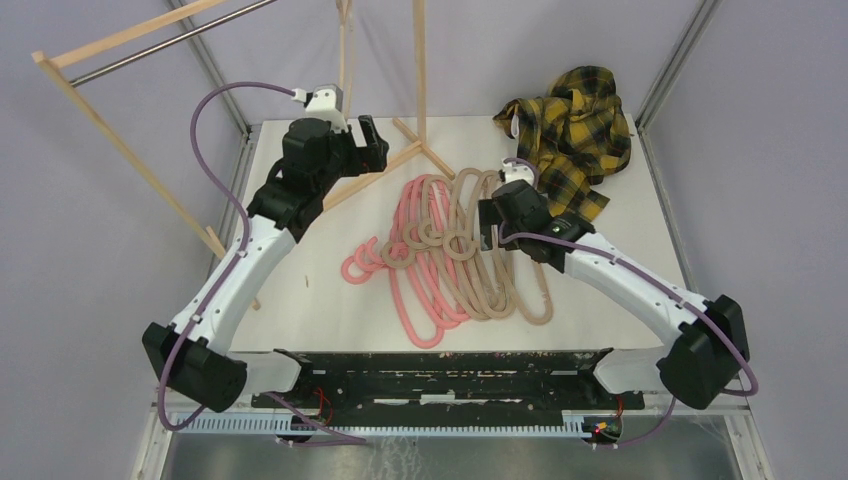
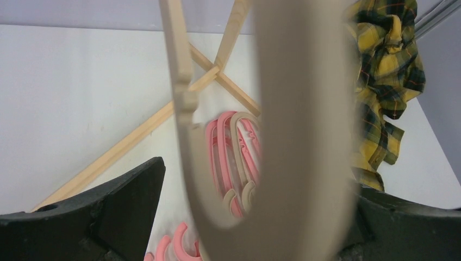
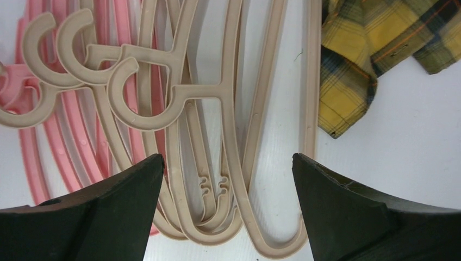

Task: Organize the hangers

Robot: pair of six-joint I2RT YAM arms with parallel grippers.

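My left gripper (image 2: pixel 258 179) has its jaws spread wide. One beige hanger (image 2: pixel 304 109) hangs upright between them, close to the lens and blurred, and I cannot tell whether it touches either finger. Behind it a bar of the wooden rack (image 2: pixel 125 147) crosses the table (image 2: pixel 65 98). My right gripper (image 3: pixel 227 157) is spread wide too, hovering over the pile of hangers (image 3: pixel 179 92). Beige ones lie directly between its jaws, pink ones at the view's left edge, and the plaid shirt (image 3: pixel 369 43) just beside them on the right.
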